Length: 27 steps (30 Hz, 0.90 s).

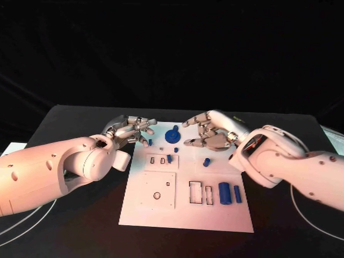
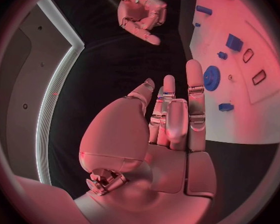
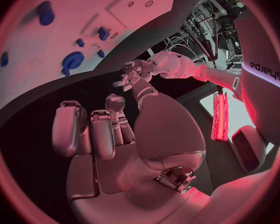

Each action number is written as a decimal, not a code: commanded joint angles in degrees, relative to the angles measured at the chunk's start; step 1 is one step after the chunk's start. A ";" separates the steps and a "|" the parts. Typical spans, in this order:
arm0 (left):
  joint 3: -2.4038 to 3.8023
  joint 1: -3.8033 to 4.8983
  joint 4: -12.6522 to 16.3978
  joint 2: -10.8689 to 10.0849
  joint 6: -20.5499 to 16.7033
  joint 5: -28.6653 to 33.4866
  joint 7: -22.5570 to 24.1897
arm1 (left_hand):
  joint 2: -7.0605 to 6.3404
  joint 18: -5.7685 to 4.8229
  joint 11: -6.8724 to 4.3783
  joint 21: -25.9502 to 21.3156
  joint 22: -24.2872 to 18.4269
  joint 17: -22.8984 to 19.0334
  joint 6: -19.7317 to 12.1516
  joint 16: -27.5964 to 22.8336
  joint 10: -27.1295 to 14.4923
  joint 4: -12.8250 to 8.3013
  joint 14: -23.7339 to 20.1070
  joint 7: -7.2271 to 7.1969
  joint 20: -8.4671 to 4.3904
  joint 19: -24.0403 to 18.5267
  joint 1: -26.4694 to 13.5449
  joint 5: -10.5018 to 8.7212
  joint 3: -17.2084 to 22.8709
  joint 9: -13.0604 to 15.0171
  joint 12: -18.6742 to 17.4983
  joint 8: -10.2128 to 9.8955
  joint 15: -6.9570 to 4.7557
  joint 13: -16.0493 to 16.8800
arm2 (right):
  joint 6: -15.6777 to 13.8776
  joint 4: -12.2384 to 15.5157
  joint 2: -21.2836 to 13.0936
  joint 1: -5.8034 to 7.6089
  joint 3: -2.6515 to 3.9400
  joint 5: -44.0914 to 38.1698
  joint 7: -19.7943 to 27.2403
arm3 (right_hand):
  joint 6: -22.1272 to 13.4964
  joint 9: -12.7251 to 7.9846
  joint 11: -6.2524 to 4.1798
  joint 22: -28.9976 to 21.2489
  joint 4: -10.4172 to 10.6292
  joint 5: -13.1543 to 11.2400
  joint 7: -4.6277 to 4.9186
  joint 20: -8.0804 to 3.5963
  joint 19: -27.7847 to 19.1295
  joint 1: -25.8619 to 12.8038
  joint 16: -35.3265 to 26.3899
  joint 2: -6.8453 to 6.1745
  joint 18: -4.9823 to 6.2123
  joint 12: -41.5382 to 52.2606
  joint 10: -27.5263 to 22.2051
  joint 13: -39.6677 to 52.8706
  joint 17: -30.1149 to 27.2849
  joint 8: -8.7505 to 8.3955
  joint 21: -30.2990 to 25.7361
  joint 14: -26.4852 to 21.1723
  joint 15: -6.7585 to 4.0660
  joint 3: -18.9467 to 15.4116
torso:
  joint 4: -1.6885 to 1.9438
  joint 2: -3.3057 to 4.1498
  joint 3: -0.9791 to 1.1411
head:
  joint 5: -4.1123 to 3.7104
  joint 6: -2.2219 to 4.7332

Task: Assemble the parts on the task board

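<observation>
Both hands empty, fingers spread: left hand [image 1: 130, 130], right hand [image 1: 210, 132] flank task board [image 1: 145, 212]; blue gear [image 1: 173, 136] on board.

We see the left arm [image 1: 40, 174] entering from the left, its left hand [image 1: 130, 130] empty with fingers loosely spread. The right arm [image 1: 296, 169] enters opposite; its right hand [image 1: 210, 131] likewise holds nothing, fingers apart and slightly curled, the two hands near each other but apart.

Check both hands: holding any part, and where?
Nothing held. Left hand and right hand hover empty over the task board's far edge, fingers apart.
</observation>
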 commanded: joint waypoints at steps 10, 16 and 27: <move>-0.03 6.94 0.32 2.50 19.92 -38.47 -45.58 | 2.11 -3.85 -2.36 28.34 33.25 17.81 0.45 16.86 -3.00 6.90 5.96 -2.83 -1.51 4.24 -5.08 -0.04 -3.22 7.30 38.40 11.47 -1.93 36.75 | 2.56 1.01 -11.56 6.31 0.27 23.37 4.03 | 1.03 0.17 -0.38 -1.03 -0.01 2.39 -0.43 0.01 -0.41 1.67 -0.81 1.35 -0.03 -0.88 -0.77 -1.25 4.06 1.16 -0.74 3.49 0.09 -0.44 | -0.42 -3.23 1.31 | 1.24 -1.58; -0.60 9.81 -3.39 6.83 24.46 -48.07 -49.43 | 3.24 -5.31 -3.64 36.26 44.05 17.95 -1.96 16.98 -0.88 10.01 6.00 -4.05 -2.27 6.12 -5.14 0.05 -5.39 15.45 48.04 20.49 -2.86 47.32 | 3.14 0.13 -12.98 6.91 0.27 24.19 3.16 | 1.64 0.28 -0.54 -1.14 0.00 2.92 -0.59 -0.09 -0.42 1.87 -1.16 1.56 -0.01 -1.03 -0.79 -1.56 3.55 1.72 -0.82 3.38 -0.04 -0.58 | -0.54 -3.69 1.61 | 1.65 -1.89; -1.43 11.31 -10.23 14.30 29.08 -52.24 -51.87 | 4.11 -6.93 -3.95 42.47 54.03 17.95 -5.93 16.98 -0.72 12.44 6.00 -4.72 -2.83 9.46 -11.52 -1.17 -13.24 23.71 49.97 26.84 -3.38 49.83 | 4.31 -1.23 -12.89 7.08 0.21 23.88 1.67 | 1.97 0.32 -0.62 -1.87 0.27 3.09 -0.70 -0.18 -0.72 1.59 -1.52 1.53 0.12 -1.50 -1.11 -2.19 3.02 2.14 -1.20 3.26 -0.13 -0.99 | -0.67 -3.81 1.79 | 1.34 -2.39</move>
